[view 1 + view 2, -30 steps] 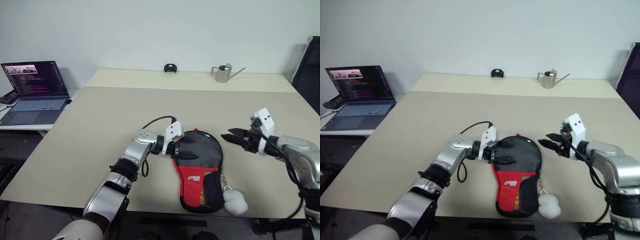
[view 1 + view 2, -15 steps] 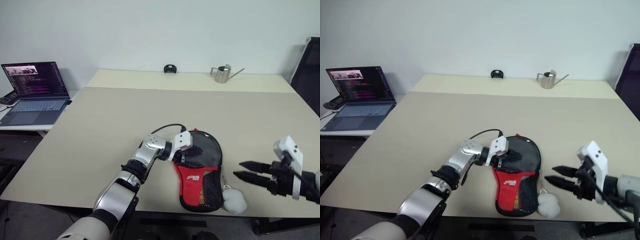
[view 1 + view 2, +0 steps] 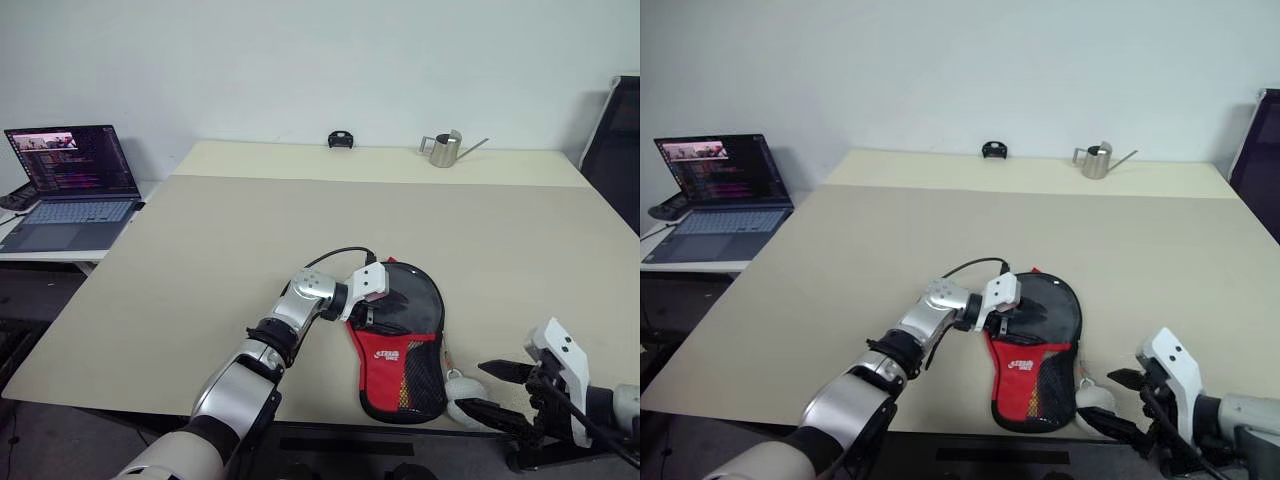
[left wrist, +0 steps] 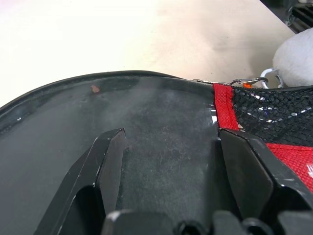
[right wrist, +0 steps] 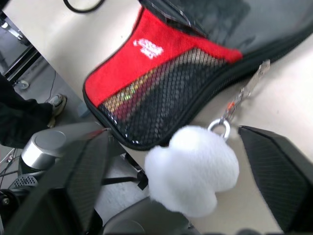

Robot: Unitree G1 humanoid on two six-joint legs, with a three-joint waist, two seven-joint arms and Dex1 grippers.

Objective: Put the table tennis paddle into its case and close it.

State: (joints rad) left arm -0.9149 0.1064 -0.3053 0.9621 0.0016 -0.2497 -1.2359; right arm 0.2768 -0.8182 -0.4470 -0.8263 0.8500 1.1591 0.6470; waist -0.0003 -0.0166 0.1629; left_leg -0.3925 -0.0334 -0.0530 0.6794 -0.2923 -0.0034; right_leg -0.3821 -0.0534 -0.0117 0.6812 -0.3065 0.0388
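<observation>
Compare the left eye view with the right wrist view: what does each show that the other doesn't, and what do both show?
Left eye view alone: the laptop on a side table, the watering can and a small black object at the table's far edge, and the left hand on the case.

Right wrist view alone: the metal ring joining the white plush charm to the zip pull.

Both: the case, the white plush charm, and the open right hand.

Beige table [image 3: 250, 220], plain white wall [image 3: 300, 60], open laptop [image 3: 70, 180]
</observation>
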